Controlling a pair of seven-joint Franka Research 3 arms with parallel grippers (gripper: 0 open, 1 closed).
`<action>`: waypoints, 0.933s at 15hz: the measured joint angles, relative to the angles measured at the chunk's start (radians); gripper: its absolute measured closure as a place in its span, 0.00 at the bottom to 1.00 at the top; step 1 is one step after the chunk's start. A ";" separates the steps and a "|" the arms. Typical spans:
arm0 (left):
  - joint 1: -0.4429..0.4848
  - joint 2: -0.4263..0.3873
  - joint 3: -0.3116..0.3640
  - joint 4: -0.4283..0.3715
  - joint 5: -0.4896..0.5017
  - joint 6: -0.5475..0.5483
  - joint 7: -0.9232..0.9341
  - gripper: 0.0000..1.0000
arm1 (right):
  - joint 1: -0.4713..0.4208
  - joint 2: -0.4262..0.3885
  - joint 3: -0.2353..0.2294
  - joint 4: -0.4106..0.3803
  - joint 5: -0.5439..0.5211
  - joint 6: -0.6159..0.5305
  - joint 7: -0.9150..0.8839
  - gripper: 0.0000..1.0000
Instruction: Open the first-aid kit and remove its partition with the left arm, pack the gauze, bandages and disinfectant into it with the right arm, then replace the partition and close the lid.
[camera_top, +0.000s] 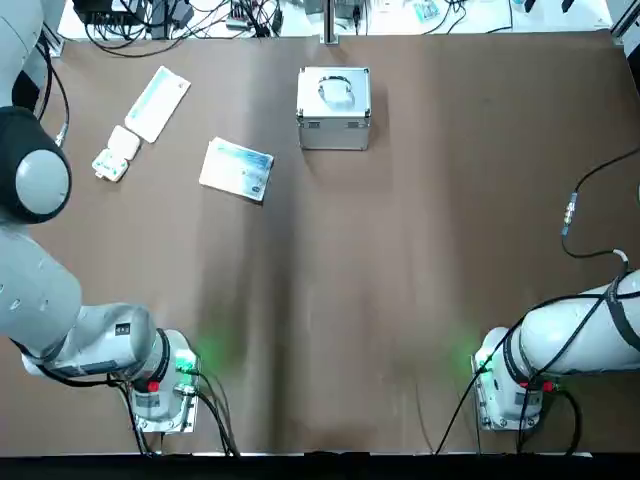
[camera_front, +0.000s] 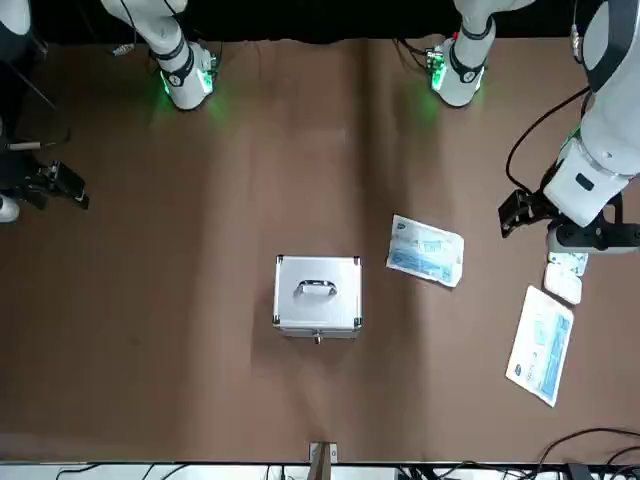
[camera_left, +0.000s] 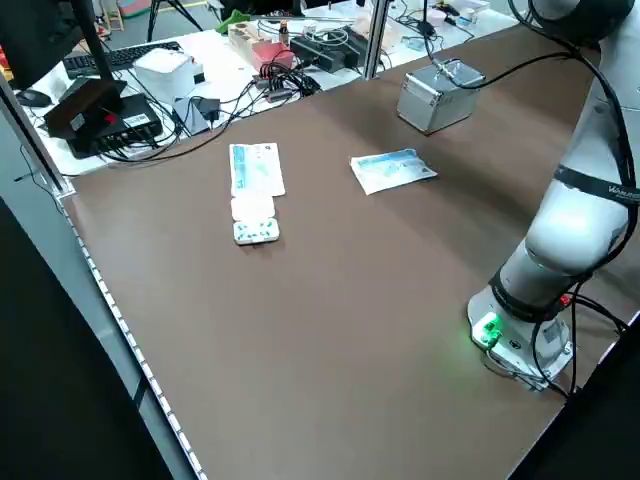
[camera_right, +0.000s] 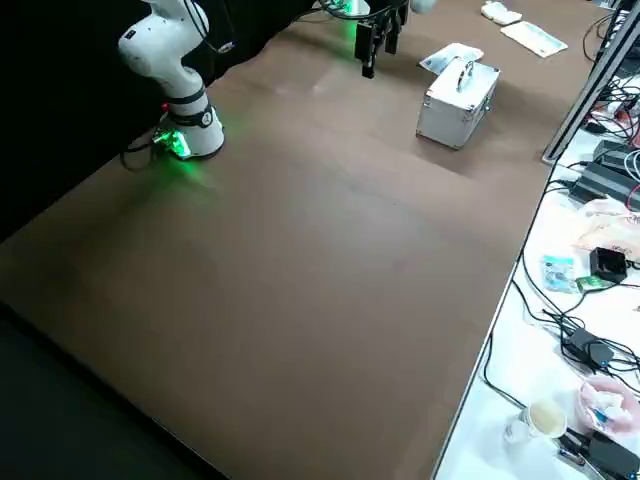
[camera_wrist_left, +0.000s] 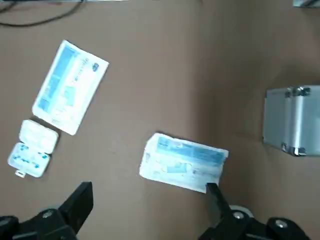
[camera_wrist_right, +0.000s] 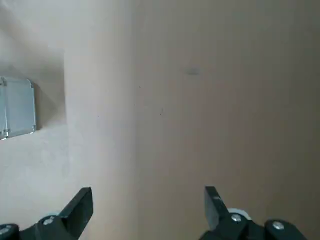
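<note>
The silver first-aid kit (camera_top: 334, 128) stands shut at the table's far middle, its lid (camera_top: 334, 78) down with the curved handle on top. The partition is hidden inside. A flat white-and-blue packet (camera_top: 237, 169), a longer one and a small open white case with blue pieces lie to the kit's left. I cannot pick out the disinfectant. My left gripper (camera_wrist_left: 150, 200) hangs open above the table near the packet (camera_wrist_left: 182, 162), holding nothing. My right gripper (camera_wrist_right: 147, 202) hovers open and holding nothing over bare table at the far right, the kit (camera_wrist_right: 17, 106) well off.
Both arm bases (camera_top: 165, 385) (camera_top: 510, 390) sit at the near edge with green lights. A loose black cable with a silver plug (camera_top: 570, 212) hangs over the right side. Cables and clutter line the bench (camera_left: 180, 70) beyond the far edge.
</note>
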 joint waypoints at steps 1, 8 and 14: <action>-0.002 -0.009 0.000 -0.007 -0.016 -0.007 0.000 0.00 | 0.002 0.000 0.000 0.000 0.000 0.000 0.000 0.01; -0.176 -0.186 0.209 -0.176 -0.077 -0.009 0.009 0.00 | 0.005 0.000 0.000 0.001 0.000 -0.001 0.000 0.01; -0.169 -0.191 0.228 -0.181 -0.077 -0.008 0.035 0.01 | 0.003 0.000 -0.005 0.001 0.000 -0.019 0.000 0.01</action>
